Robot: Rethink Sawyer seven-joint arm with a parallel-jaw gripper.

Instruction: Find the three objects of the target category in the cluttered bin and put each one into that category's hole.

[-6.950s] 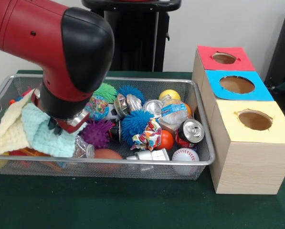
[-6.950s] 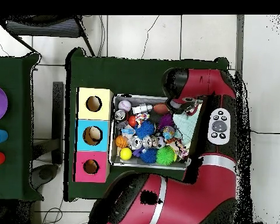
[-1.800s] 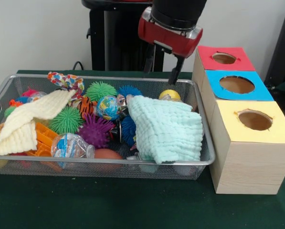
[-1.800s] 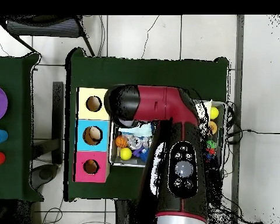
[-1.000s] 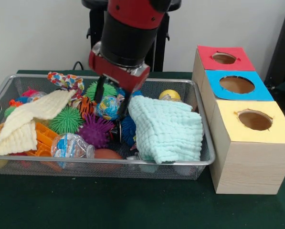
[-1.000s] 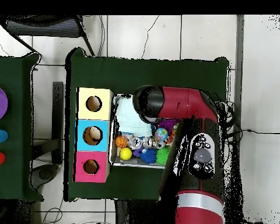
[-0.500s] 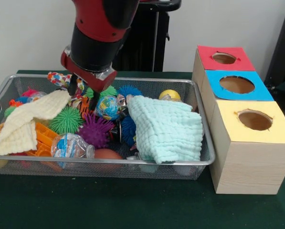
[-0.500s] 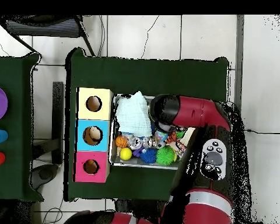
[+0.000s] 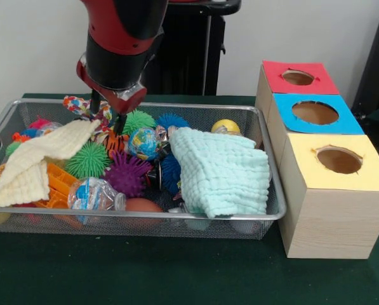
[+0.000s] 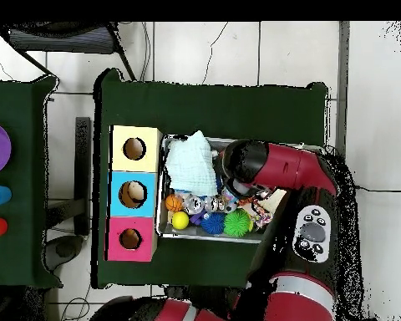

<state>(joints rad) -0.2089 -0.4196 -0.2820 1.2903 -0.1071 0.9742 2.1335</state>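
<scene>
Front view: the black-fingered gripper [image 9: 108, 114] hangs over the back of the wide silver wire-mesh basket [image 9: 265, 219], its fingers spread on either side of a patterned, knotted fabric toy [image 9: 87, 108]. I judge this the search-and-pick step; next it must close on one target only. A pale mint waffle-weave cloth [image 9: 221, 170] covers the right half (anything may lie beneath).

Overhead view: the red arm [image 10: 283, 167] hides the gripper and much of the basket, so what it has found cannot be told.
</scene>
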